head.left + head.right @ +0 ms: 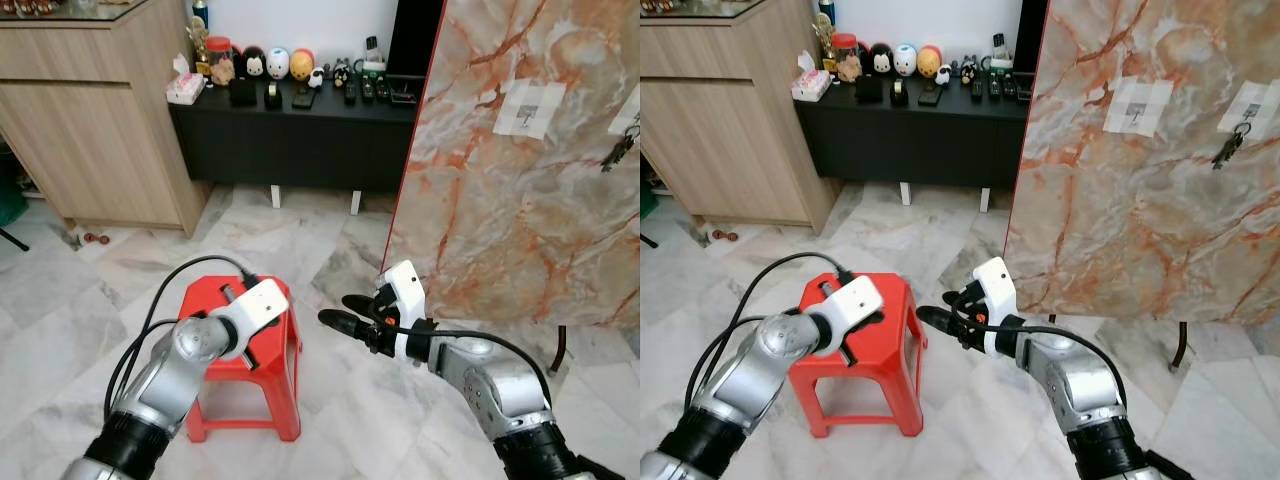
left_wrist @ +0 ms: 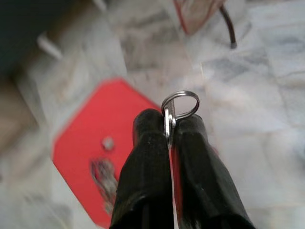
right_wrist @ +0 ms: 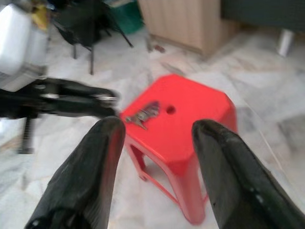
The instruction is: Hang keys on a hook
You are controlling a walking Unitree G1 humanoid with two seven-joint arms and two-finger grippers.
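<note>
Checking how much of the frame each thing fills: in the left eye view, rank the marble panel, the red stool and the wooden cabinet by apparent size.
1. marble panel
2. wooden cabinet
3. red stool

The stool is nearer and partly hidden by the left arm, yet clearly looks smallest.

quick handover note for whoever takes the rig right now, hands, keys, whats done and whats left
Left hand: shut on a key ring, over the red stool.
Right hand: open, holding nothing, beside the stool.
More keys lie on the stool top.
One bunch of keys already hangs on the marble panel.
Left to do: carry the held ring to a hook on the panel and hang it.
</note>
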